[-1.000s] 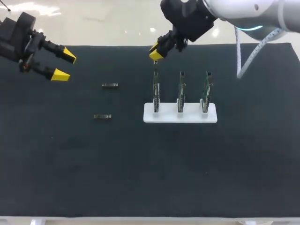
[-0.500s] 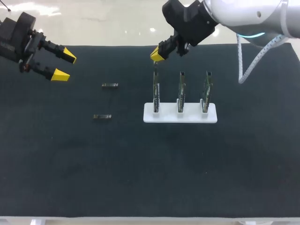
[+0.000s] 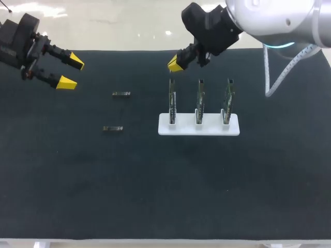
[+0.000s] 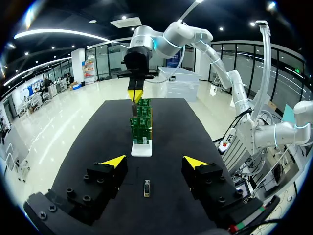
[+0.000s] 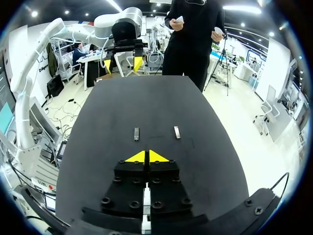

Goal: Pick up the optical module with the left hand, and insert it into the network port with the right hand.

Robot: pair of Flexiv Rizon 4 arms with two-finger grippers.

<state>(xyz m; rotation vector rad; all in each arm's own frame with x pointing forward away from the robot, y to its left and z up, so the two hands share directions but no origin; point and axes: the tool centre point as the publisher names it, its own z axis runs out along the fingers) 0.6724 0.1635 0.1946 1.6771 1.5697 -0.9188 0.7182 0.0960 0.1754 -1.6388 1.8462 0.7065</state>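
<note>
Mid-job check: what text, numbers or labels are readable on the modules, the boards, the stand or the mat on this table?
Rear small dark optical module and front small dark optical module: any marking is too small to read.
Green circuit boards: any print is too small and blurred to read.
White plastic stand: no text visible.
Black table mat: no text visible.

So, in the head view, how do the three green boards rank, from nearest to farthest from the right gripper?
1. Left board, just by the right gripper.
2. Middle board, centre of the white stand.
3. Right board, at the far end.
</note>
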